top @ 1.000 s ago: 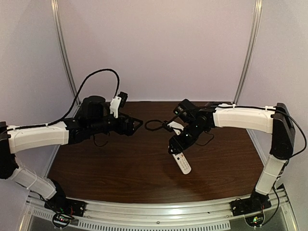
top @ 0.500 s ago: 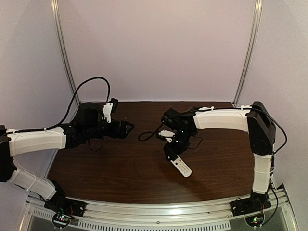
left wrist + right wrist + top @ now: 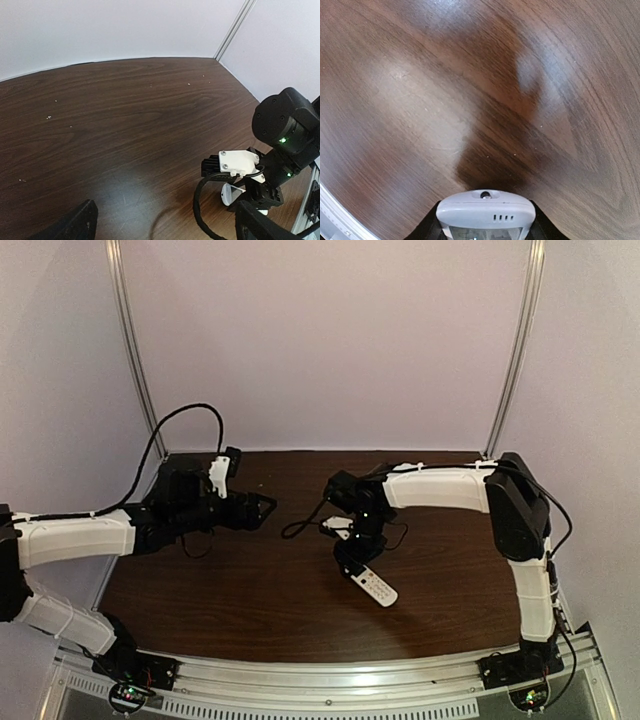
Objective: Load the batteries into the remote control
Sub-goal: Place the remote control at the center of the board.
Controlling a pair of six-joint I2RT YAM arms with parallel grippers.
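The remote control [image 3: 375, 585] is a slim white bar with its buttons facing up, slanting toward the table's front. My right gripper [image 3: 348, 552] is shut on its upper end. In the right wrist view the remote's rounded end [image 3: 485, 210] fills the gap between my black fingers [image 3: 427, 229], with its shadow on the wood just ahead. My left gripper [image 3: 262, 506] hovers open to the left of the right wrist, nothing in it. In the left wrist view its fingertips [image 3: 75, 225] stand wide apart, and a white tip of the remote [image 3: 230, 192] shows under the right wrist. The batteries are out of view.
A black cable [image 3: 300, 525] loops off the right wrist toward the middle of the dark wooden table [image 3: 250, 590]. Small pale crumbs [image 3: 48, 117] dot the wood. Metal frame posts [image 3: 515, 350] stand at the back corners, and a rail [image 3: 330, 680] runs along the front.
My right arm has swung left and lower, carrying the remote with it. My left gripper has drawn back a little to the left and dropped, still open.
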